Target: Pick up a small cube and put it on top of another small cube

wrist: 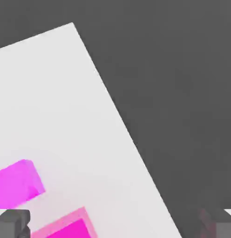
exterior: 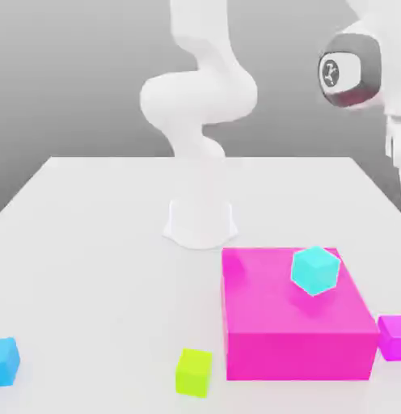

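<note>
The small cube (exterior: 393, 336) is glossy magenta and rests on the white table at the exterior view's right edge, beside the large magenta block (exterior: 297, 323). The hand view looks down on this small cube (wrist: 17, 183) from well above, with a corner of the large block (wrist: 66, 228) near it. My gripper (wrist: 115, 225) is open: its two dark fingertips (wrist: 12, 224) stand far apart with nothing between them. Other small cubes lie about: a cyan one (exterior: 315, 269) tilted on top of the large block, a lime one (exterior: 193, 371) and a blue one (exterior: 5, 361).
The arm's white base (exterior: 200, 218) stands mid-table, and its upper links (exterior: 349, 69) hang high at the exterior view's right. The table edge (wrist: 131, 135) runs diagonally through the hand view, with dark floor beyond it.
</note>
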Motion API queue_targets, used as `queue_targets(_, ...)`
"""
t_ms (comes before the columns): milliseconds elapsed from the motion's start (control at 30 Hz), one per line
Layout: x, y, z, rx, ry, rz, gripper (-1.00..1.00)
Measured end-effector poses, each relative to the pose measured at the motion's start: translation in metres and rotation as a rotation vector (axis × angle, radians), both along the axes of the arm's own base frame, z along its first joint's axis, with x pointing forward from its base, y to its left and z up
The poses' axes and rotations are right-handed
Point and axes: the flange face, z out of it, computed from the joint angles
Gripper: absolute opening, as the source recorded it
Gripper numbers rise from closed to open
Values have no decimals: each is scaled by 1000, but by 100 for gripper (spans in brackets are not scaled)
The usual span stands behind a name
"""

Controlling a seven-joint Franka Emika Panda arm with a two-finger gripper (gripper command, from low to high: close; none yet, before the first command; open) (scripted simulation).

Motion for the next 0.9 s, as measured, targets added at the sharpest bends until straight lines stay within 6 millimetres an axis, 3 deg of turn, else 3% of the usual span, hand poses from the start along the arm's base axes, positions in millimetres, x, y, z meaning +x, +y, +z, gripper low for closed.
queue_targets(200,-46,35,-108,-121,90,278,0)
queue_targets(333,-52,38,-164,-132,99,308,0)
queue_targets(367,-52,38,-173,-133,100,308,-100)
queue_targets(600,-53,38,-174,-134,101,310,-100)
queue_targets(767,-54,39,-119,-131,103,310,-100)
queue_targets(833,-60,44,-109,-108,118,315,-100)
queue_targets(900,-55,34,-99,-86,129,308,-100)
